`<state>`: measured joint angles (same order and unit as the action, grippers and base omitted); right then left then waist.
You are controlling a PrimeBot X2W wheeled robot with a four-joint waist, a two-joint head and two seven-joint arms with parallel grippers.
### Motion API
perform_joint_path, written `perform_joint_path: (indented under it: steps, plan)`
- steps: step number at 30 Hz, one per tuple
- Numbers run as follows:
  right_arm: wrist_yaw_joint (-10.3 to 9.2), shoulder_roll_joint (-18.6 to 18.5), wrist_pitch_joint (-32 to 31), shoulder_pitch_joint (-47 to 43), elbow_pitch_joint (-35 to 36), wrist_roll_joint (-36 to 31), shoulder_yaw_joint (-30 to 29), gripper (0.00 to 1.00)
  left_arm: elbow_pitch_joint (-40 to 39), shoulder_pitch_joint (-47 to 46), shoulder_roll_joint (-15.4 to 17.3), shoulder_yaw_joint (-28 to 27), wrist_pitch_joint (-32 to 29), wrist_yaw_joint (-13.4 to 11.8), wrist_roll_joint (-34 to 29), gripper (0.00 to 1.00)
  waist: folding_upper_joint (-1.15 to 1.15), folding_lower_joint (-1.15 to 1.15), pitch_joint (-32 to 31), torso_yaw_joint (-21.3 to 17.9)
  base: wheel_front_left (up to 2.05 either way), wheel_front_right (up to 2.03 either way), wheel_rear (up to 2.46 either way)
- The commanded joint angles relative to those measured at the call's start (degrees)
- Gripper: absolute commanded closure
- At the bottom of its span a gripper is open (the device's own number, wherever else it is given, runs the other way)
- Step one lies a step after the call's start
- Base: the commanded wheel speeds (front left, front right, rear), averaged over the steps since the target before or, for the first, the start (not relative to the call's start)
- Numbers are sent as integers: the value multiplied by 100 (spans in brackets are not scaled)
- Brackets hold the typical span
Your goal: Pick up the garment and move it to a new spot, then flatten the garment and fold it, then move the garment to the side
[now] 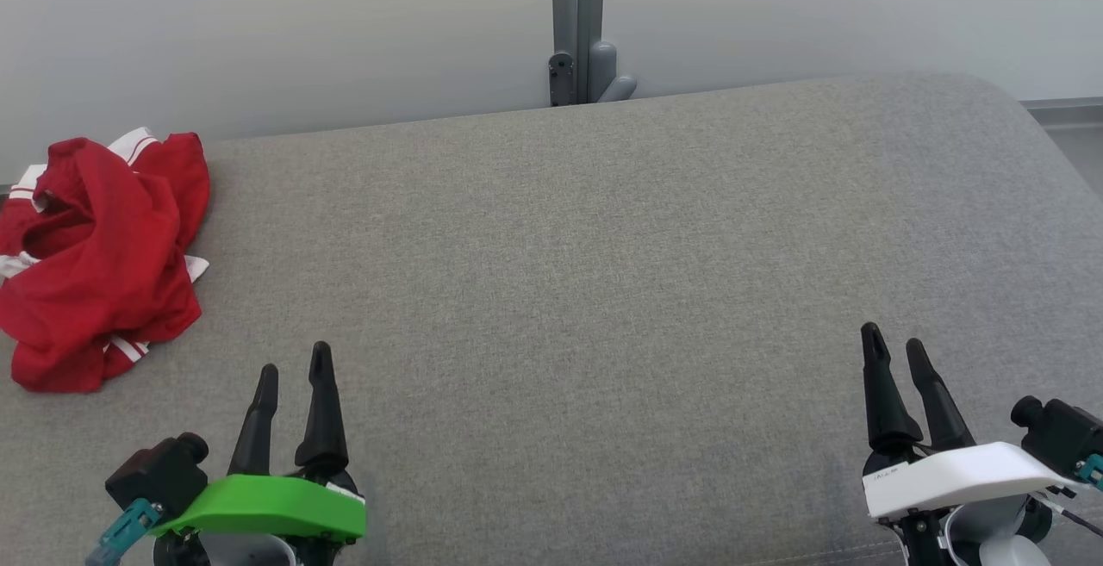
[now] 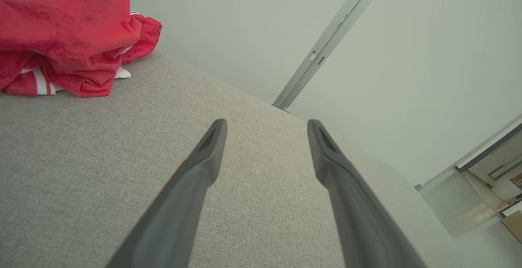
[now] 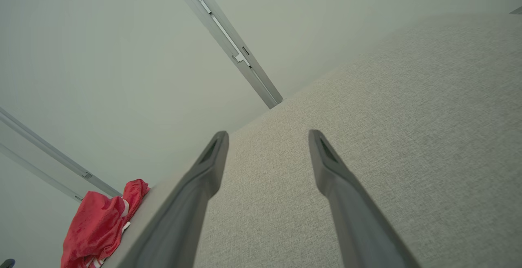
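Two end effectors (image 1: pixel 295 357) (image 1: pixel 892 335) low, parted

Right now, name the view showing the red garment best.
Head view: the crumpled red garment shows nearly whole on the grey surface. Left wrist view crops it close; right wrist view shows it small, cut off.

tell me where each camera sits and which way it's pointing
Head view: high on the robot's head, looking forward and down over the grey cushion to the wall; left gripper lower left, right gripper lower right, both open.
Left wrist view: on the left wrist, looking along its two fingers across the cushion, red garment upper left.
Right wrist view: on the right wrist, along its own fingers; garment far off, lower left.
Shared: all three catch the garment and the grey metal post.
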<state>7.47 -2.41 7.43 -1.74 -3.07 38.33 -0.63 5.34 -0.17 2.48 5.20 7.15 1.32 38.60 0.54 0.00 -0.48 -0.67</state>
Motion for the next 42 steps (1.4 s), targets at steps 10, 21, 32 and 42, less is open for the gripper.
perform_joint_path:
  steps: [10,21,32,42]
  plan:
    - [2,-43,188,106,53,-757,133,0,-70,141,45,-26,187,-87,-768,0,-32,0,10,-12,0,0,0]
    - [3,-50,348,215,-21,-1482,300,0,36,202,48,4,362,-185,-1453,0,-37,0,45,-1,0,0,0]
    - [3,-53,472,262,-178,-2024,350,0,151,196,50,57,482,-242,-1947,0,-41,0,68,-1,0,0,0]
    - [3,-56,606,312,-376,-2475,390,0,205,211,54,143,617,-317,-2409,0,-46,0,59,-1,0,0,0]
